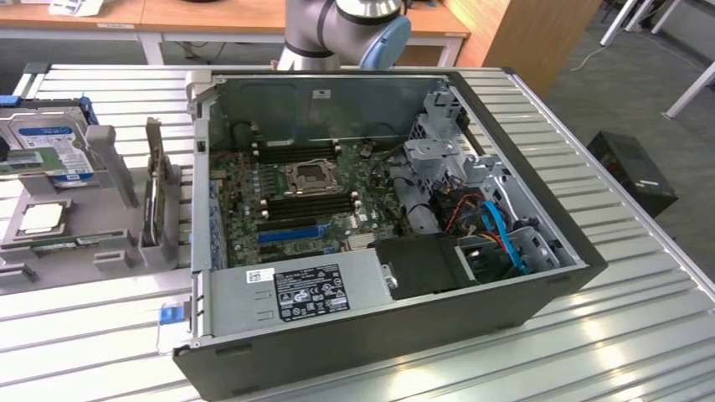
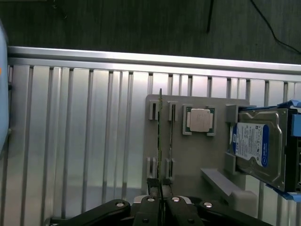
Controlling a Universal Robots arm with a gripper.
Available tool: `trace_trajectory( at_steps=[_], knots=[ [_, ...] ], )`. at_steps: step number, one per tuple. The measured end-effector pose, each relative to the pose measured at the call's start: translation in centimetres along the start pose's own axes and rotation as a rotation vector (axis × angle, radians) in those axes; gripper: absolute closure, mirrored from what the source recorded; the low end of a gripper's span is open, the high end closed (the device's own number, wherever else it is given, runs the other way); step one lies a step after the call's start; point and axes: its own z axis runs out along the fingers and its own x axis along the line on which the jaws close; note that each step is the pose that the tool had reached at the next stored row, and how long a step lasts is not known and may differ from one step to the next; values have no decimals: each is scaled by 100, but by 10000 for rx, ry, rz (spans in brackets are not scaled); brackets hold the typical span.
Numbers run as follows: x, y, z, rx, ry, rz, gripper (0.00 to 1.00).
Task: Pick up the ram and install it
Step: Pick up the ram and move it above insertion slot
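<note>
1. Green ram (image 2: pixel 160 136) hangs in the gripper, lifted out of the grey holder (image 2: pixel 197 155), above the slotted posts. From the wrist it is seen edge-on, as a thin line.
2. Gripper (image 2: pixel 160 197): fingers drawn together, with no real gap at the tips. Ram carried between them.
3. Ram relative to hand: straight out ahead of the closed tips, its edge in line with the seam between the fingers. The stick's near end meets the tips in the wrist view.
4. Second stick (image 2: pixel 170 136): parallel to the ram and just beside it, on the side of the hand where the processor (image 2: pixel 199 119) lies.
5. Processor rests flat in its own recess, further out to that same side. Hard drive (image 2: pixel 256 143), with a blue-and-white label, sits beyond it at the holder's edge, farthest from the hand.
6. Holder rests on the slatted metal table (image 2: pixel 84 141).
7. Exterior view: open computer case (image 1: pixel 537 251) on the same table, with the holder outside it along one wall. Black memory slots (image 1: pixel 296 151) lie on the motherboard inside. Ram is in the gripper above the holder, not in the case. Robot arm (image 1: pixel 335 25) rises behind the case's far wall.
</note>
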Motion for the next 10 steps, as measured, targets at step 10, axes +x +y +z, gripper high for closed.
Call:
trace_trajectory(
  at_steps=[10],
  knots=[
    [-2, 4, -155, 1, -1, 0, 88]
  ],
)
